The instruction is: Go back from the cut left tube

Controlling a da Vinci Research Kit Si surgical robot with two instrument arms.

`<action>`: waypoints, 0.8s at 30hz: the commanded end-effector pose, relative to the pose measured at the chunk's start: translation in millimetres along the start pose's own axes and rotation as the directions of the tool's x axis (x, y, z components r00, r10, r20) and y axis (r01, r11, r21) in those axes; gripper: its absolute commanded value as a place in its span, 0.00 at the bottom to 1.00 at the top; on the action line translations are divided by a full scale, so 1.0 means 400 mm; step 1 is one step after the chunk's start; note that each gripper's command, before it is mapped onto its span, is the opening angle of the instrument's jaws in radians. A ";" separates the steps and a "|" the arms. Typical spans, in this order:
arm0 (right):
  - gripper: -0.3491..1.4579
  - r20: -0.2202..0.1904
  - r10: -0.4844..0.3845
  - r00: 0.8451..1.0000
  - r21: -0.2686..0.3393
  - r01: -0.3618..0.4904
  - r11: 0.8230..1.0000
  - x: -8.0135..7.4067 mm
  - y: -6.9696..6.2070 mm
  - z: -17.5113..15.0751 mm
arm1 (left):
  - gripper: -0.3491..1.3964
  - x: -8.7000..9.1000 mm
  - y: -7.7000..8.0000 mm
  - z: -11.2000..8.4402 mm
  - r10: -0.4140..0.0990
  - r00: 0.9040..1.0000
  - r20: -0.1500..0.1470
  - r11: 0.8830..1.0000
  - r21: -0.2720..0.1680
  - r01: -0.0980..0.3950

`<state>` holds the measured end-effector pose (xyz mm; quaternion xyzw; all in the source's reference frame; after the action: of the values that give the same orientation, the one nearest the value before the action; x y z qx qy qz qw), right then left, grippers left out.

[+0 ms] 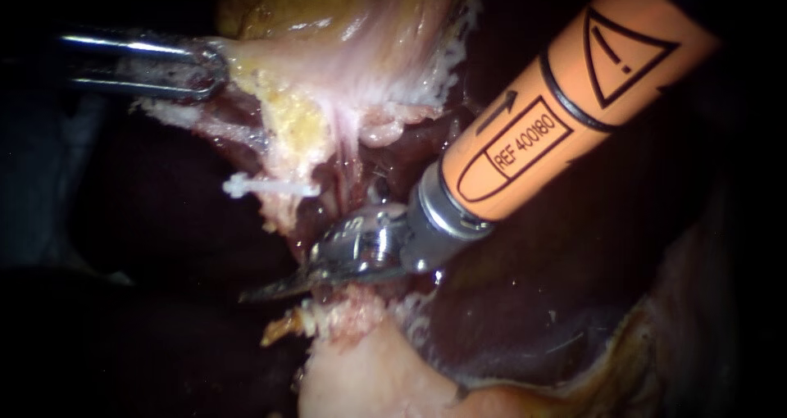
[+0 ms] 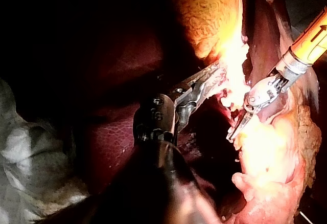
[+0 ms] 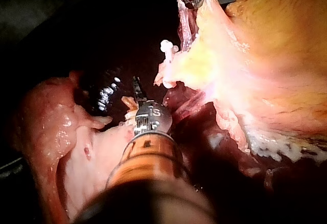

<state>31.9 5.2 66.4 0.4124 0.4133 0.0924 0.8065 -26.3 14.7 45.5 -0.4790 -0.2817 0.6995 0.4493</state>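
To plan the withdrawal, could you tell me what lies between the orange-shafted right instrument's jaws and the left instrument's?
In the endoscope view, a small white clip on the pale yellow tissue that the left instrument grips.

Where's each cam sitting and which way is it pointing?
Endoscope: close over the pale tissue; left instrument enters from left, right instrument from upper right.
Left wrist: on the left arm, looking down its shaft at jaws shut on that tissue; right instrument beyond.
Right wrist: on the right arm, looking down its orange shaft; left instrument far ahead.
Shared: endoscope and right wrist both show the white clip.
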 end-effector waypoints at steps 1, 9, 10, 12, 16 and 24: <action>0.00 0.000 -0.001 1.000 0.000 0.001 1.000 0.0001 -0.0002 -0.0003 | 0.00 0.0000 0.0000 0.0000 0.001 1.000 0.000 1.000 -0.002 -0.001; 0.83 -0.051 -0.042 0.998 0.011 0.042 0.999 0.0001 -0.0018 -0.0004 | 0.00 0.0000 -0.0003 -0.0002 0.001 1.000 0.001 1.000 -0.003 -0.001; 0.86 -0.061 -0.042 0.997 0.008 0.043 0.999 0.0002 -0.0020 -0.0004 | 0.00 0.0000 -0.0003 -0.0002 0.001 1.000 0.001 1.000 -0.003 -0.001; 0.94 -0.073 -0.043 0.996 -0.012 0.042 0.999 0.0003 -0.0027 -0.0004 | 0.00 0.0000 -0.0004 -0.0002 0.001 1.000 0.001 1.000 -0.003 -0.001; 0.99 -0.092 -0.050 0.995 -0.080 0.043 0.996 -0.0003 -0.0038 -0.0017 | 0.00 0.0001 -0.0005 -0.0002 0.007 1.000 0.001 1.000 -0.004 -0.007; 0.99 -0.093 -0.210 0.973 -0.315 0.171 0.934 -0.0039 -0.0113 -0.0162 | 0.00 0.0001 -0.0016 -0.0002 0.008 1.000 0.002 1.000 -0.006 -0.008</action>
<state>24.4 5.5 61.4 0.2253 0.4822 0.1009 0.8406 -25.9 15.1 46.0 -0.4806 -0.2814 0.7013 0.4450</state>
